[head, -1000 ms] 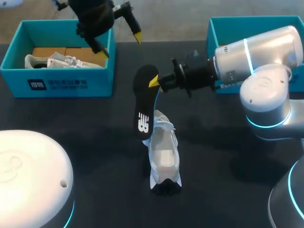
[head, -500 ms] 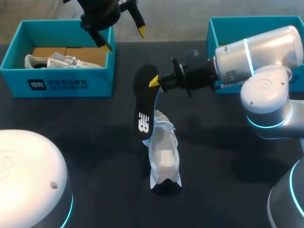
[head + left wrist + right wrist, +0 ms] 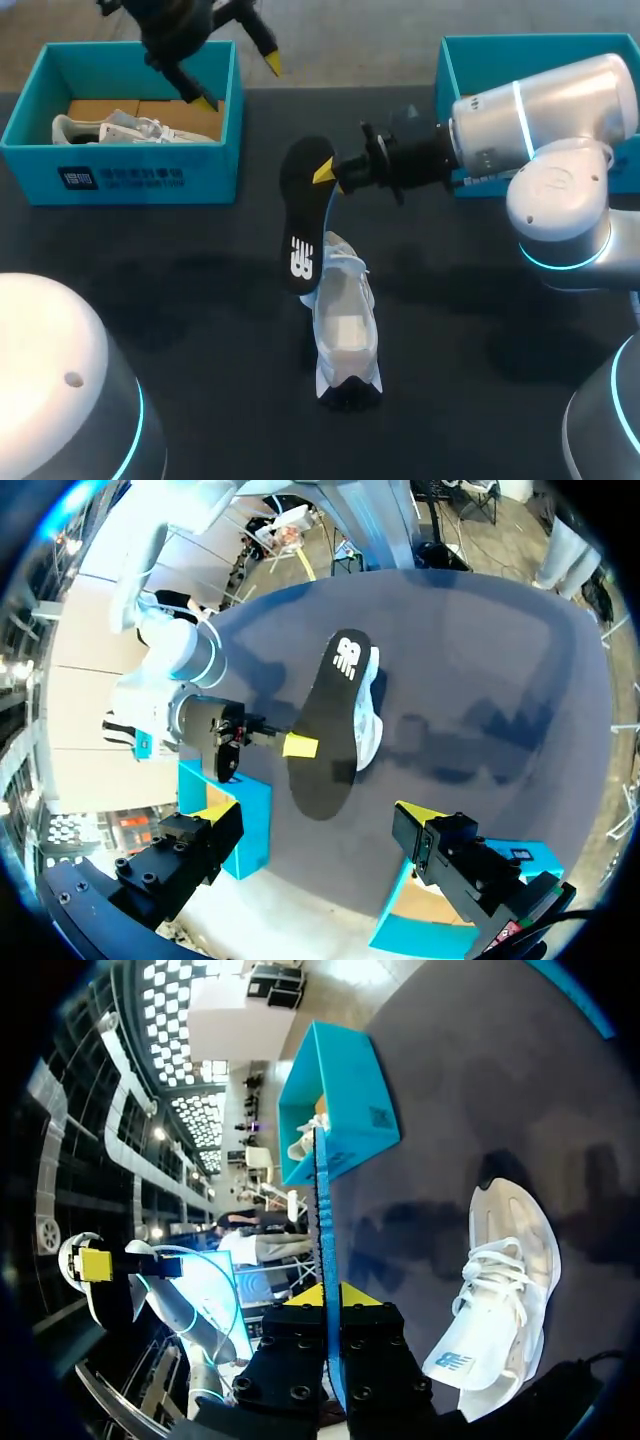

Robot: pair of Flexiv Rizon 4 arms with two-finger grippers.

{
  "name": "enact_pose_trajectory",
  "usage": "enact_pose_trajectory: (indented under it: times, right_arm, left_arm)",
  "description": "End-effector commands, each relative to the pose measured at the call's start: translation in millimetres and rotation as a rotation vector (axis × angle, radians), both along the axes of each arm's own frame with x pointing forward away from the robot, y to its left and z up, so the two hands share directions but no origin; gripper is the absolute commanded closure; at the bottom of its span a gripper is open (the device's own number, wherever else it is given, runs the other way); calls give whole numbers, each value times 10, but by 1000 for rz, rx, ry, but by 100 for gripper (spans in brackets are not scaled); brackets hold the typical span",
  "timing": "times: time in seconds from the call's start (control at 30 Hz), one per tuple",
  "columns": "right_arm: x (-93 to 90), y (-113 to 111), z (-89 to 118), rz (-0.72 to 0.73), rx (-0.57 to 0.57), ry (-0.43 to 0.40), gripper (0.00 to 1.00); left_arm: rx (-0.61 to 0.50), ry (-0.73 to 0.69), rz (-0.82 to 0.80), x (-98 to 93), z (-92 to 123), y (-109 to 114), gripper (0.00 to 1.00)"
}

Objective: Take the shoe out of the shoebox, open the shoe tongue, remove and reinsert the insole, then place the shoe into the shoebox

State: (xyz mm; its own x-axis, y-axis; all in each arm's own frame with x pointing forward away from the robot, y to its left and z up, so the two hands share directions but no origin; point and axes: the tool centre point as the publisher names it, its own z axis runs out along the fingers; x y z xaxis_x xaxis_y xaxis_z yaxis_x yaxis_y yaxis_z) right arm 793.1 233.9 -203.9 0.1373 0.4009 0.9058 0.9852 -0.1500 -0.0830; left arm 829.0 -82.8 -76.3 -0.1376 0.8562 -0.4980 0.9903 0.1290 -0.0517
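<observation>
Head view: the left gripper [image 3: 240,83], fingers spread and empty, has drawn back over the left shoebox [image 3: 140,178] at the table's far-left corner. The right gripper [image 3: 330,178] stays pinching the black insole [image 3: 303,215] above the white shoe [image 3: 345,325] mid-table.
Left wrist view: both lie well ahead.
Right wrist view: the insole stands edge-on between the fingers. Removal looks done, with reinsertion next.

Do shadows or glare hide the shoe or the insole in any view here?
Head view: no glare; soft shadows lie on the table beside the shoe, whose dark end blends into it. Left wrist view: insole evenly lit, shadow patches on the table beyond the shoe. Right wrist view: insole edge-on in the right end effector, shoe bright and plain.
</observation>
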Motion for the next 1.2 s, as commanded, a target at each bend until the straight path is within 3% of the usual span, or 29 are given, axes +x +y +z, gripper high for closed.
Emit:
enact_pose_trajectory:
  times: [0.03, 0.33, 0.73, 1.2]
  right_arm:
    - [-6, 9, 3, -2, -4, 0, 100]
    - [-6, 9, 3, -2, -4, 0, 100]
    - [-6, 9, 3, -2, -4, 0, 100]
    - [-6, 9, 3, -2, -4, 0, 100]
  left_arm:
    - [-156, -47, 1, -110, -165, 182, 0]
    - [-416, -90, 1, -92, -392, 394, 0]
    - [-615, -97, -78, -100, -481, 499, 0]
    - [-607, -101, -103, -125, -475, 513, 0]
